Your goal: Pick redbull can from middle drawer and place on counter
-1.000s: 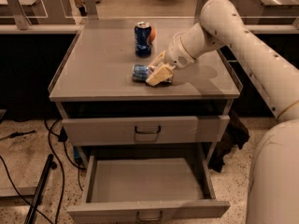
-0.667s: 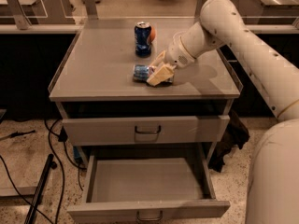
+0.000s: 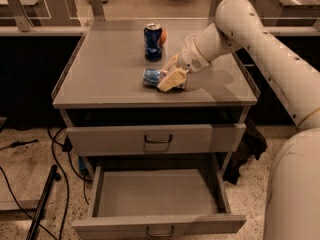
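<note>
Tan fingers [image 3: 170,80] of gripper [image 3: 163,79] are opening at slim blue-and-silver redbull can [image 3: 150,76]; view poor, prob. releasing it. Can lies sideways on flat grey tabletop [image 3: 100,69], toward front edge. Wider dark-blue soda can [image 3: 153,41] upright behind. Risk: released sideways, can rolls off edge. Wide grey middle drawer [image 3: 155,199] open below.

The redbull can [image 3: 151,76] lies on its side on the counter [image 3: 107,69], near the front edge and about the middle. The gripper [image 3: 172,78] is down at the right end of this can, and the arm [image 3: 240,24] reaches in from the right. Behind the redbull can a soda can [image 3: 153,41] stands upright. Under the counter is the upper drawer front [image 3: 110,140], and below it the middle drawer [image 3: 155,196] is pulled out toward the front.
</note>
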`<state>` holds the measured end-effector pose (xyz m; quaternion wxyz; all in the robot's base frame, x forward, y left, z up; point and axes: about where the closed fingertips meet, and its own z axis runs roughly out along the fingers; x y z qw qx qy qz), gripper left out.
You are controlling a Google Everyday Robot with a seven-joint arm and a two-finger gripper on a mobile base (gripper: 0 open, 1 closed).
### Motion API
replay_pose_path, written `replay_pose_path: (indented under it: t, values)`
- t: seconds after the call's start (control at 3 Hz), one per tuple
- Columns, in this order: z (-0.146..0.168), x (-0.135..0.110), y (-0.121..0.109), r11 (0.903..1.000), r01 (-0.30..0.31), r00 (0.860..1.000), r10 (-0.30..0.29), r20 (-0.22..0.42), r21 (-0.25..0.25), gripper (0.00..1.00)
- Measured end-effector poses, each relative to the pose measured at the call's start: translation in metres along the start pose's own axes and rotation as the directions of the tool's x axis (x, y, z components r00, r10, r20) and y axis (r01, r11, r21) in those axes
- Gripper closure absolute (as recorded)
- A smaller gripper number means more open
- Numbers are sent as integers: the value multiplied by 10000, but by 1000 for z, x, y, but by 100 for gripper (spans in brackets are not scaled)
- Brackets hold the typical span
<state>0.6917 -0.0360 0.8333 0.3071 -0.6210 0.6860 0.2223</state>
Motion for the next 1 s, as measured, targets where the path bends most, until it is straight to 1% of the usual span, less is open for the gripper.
replay_pose_path:
  t: [0.33, 0.67, 1.0]
  values:
    - [-2, -5, -2, 9998, -196, 9998, 195, 56, 72, 11]
    - [-6, -14, -4, 9997, -212, 9997, 211, 114, 155, 0]
    - [-6, -14, -4, 9997, -212, 9997, 211, 114, 155, 0]
